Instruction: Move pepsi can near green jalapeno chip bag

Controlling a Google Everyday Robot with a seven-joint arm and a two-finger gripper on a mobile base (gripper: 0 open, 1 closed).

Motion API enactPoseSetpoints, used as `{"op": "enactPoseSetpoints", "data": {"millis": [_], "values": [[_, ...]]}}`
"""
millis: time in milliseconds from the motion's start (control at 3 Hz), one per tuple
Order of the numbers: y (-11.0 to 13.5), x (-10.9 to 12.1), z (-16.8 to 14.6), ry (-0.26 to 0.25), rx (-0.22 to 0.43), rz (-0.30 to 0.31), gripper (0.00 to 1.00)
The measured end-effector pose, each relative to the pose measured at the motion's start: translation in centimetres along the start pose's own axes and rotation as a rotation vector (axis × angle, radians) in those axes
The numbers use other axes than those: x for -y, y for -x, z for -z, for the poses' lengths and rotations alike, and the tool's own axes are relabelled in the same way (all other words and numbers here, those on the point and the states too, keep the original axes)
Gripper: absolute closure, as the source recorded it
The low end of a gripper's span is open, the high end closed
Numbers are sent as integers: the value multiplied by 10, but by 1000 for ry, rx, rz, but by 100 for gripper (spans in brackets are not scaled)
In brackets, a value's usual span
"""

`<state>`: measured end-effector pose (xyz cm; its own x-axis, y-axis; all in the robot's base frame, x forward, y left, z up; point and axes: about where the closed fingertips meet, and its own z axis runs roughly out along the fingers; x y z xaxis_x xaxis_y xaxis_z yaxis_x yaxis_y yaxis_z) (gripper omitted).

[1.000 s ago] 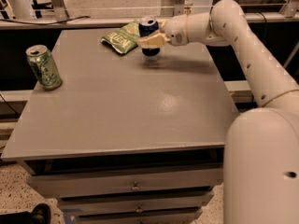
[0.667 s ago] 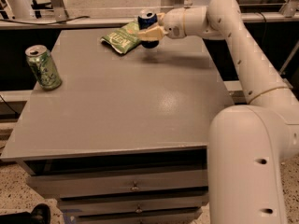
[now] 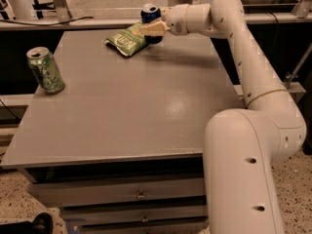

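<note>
The pepsi can (image 3: 150, 14), dark blue with a silver top, is held upright at the far edge of the grey table (image 3: 126, 101). My gripper (image 3: 153, 28) is shut on it, reaching in from the right, and its cream fingers (image 3: 155, 29) cover the can's middle. The green jalapeno chip bag (image 3: 126, 39) lies flat and crinkled just left of the can and below it, its right end under the gripper. The can hangs just above the table.
A light green patterned can (image 3: 45, 70) stands upright near the table's left edge. My white arm (image 3: 243, 52) arcs over the table's right side. Drawers (image 3: 136, 194) sit under the front edge. A rail and chair legs stand behind the table.
My gripper has carried the pepsi can left and farther back, from a spot right of the chip bag to right beside its end. The bag and green can have not moved.
</note>
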<state>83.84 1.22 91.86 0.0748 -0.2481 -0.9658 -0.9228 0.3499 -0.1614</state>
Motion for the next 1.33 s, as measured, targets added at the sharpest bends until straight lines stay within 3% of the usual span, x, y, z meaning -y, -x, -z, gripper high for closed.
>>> {"op": "enactPoseSetpoints", "data": {"millis": [667, 1333], "values": [[-19, 4, 1, -4, -44, -43, 100], [-33, -4, -5, 36, -64, -100, 58]]}}
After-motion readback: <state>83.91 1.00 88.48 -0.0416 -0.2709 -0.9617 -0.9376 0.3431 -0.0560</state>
